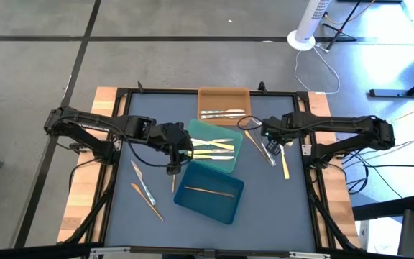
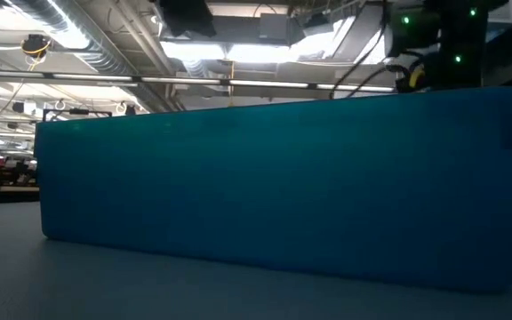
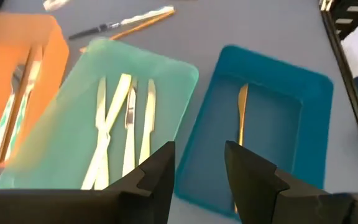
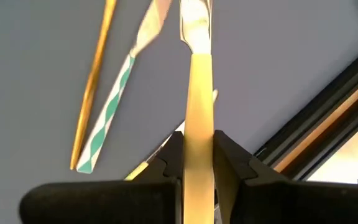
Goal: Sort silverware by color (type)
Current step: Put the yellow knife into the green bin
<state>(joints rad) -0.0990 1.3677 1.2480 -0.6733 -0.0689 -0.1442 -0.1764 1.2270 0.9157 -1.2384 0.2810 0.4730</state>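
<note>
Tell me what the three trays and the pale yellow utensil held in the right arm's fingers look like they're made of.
The orange tray, teal-green tray and dark blue tray look like moulded plastic: rounded corners, uniform colour, and the green one slightly translucent. The pale yellow utensil, pinched in the right gripper, has a metal head and a handle that is probably plastic too: opaque, smooth, with a soft sheen.
</note>
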